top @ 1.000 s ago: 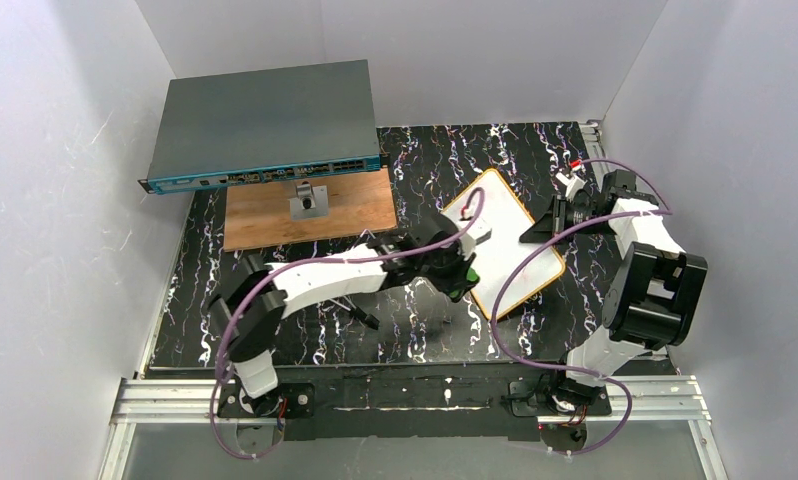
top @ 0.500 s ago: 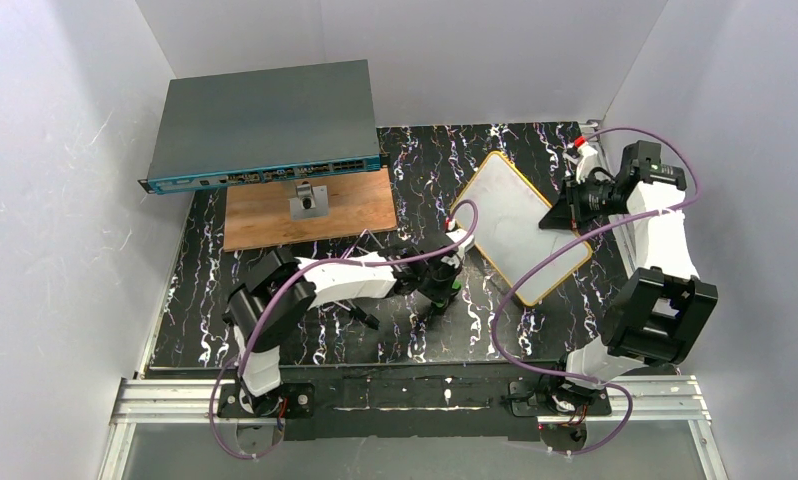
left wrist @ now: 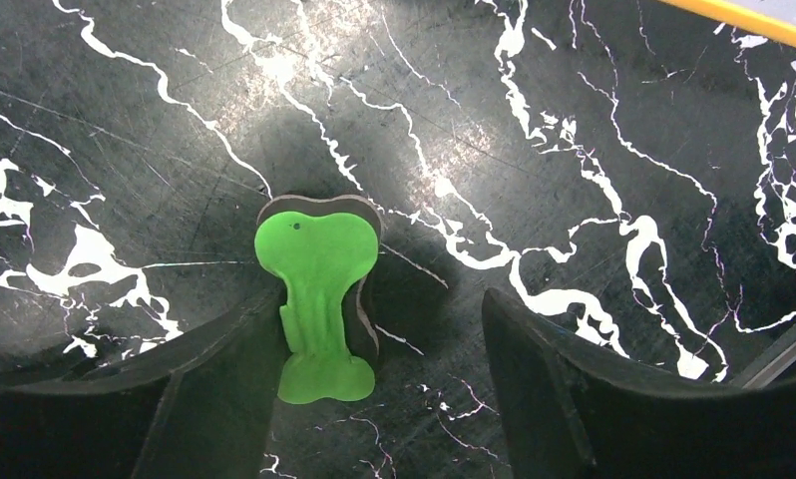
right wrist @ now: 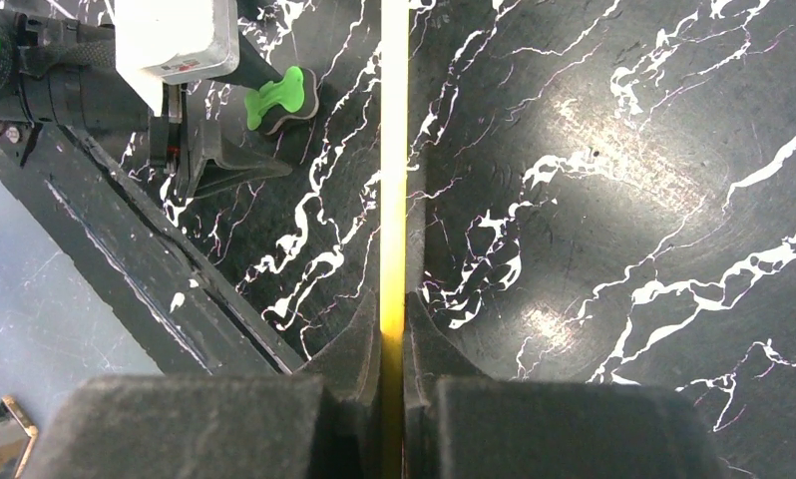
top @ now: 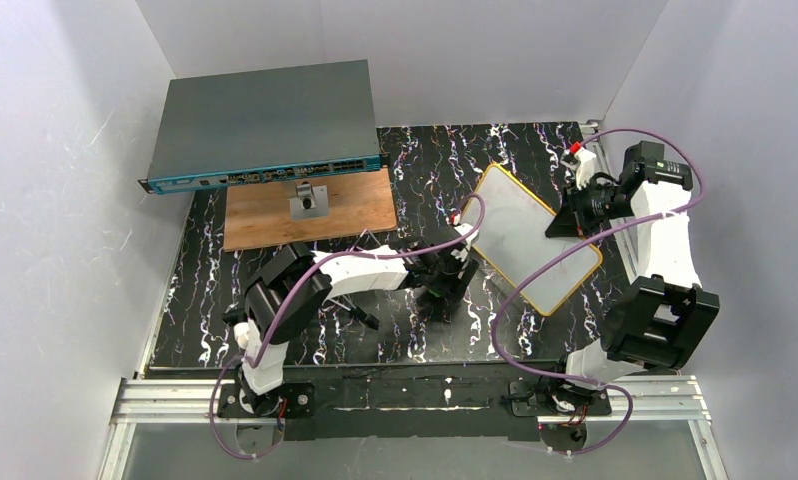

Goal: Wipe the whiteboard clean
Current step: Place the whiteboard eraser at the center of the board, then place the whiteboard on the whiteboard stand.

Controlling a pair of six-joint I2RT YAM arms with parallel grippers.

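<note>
The whiteboard, yellow-framed and wiped blank, is tilted at the right of the black marbled table. My right gripper is shut on its far right edge. In the right wrist view the yellow edge runs straight up from between the shut right gripper. A green eraser with a dark felt base lies on the table. My left gripper stands open over it, the left finger close beside the eraser and the other well apart. From the top camera, the left gripper sits just left of the board's near corner.
A grey network switch stands at the back left, with a wooden board in front of it carrying a small grey metal piece. A dark pen-like thing lies near the left arm. White walls close in at the back, left and right.
My left gripper has opened and let go of the green eraser, which now rests on the table. The right gripper has drawn the whiteboard to the right.
</note>
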